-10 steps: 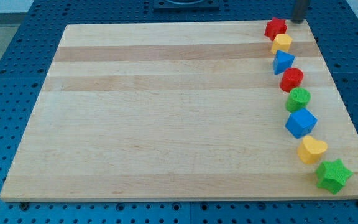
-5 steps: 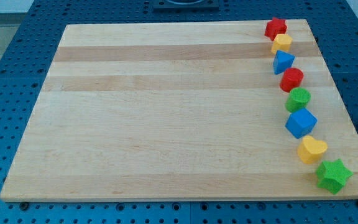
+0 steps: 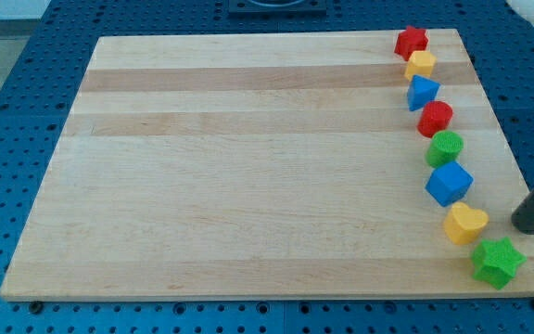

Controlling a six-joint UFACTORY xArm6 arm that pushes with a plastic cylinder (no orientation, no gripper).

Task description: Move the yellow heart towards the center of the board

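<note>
Yellow heart (image 3: 464, 224): small solid yellow block, lying flat on the wooden desk (image 3: 248, 167) near the view's right edge, low down. Lobes face the view's right, point faces the view's lower left. Second from the bottom in the column of blocks along that side: just below the blue block (image 3: 449, 183), just above the green star (image 3: 498, 262), close to or touching both. Well apart from the desk's centre. My tip (image 3: 527, 225) sits just to the view's right of it, small gap, not touching.
</note>
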